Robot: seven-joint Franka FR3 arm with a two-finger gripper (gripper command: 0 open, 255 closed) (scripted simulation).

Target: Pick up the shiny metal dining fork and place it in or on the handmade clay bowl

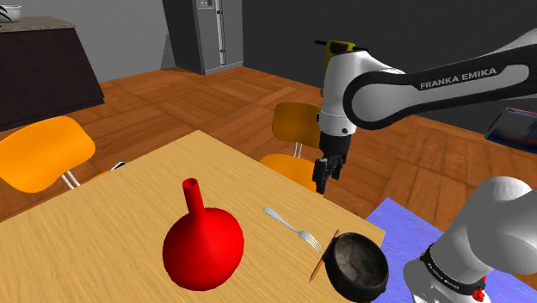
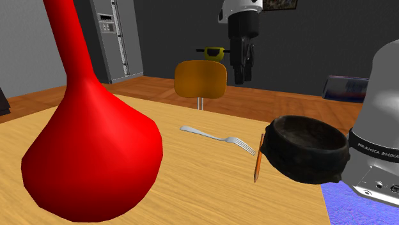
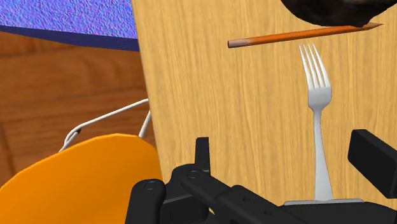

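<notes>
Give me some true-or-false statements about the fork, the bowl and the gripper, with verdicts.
1. The fork lies flat on the table. True.
2. The gripper is shut on the fork. False: it hangs open in the air, holding nothing.
3. The pencil lies inside the bowl. False: it lies on the table between the fork's tines and the bowl.
4. The red vase stands upright on the table. True.
</notes>
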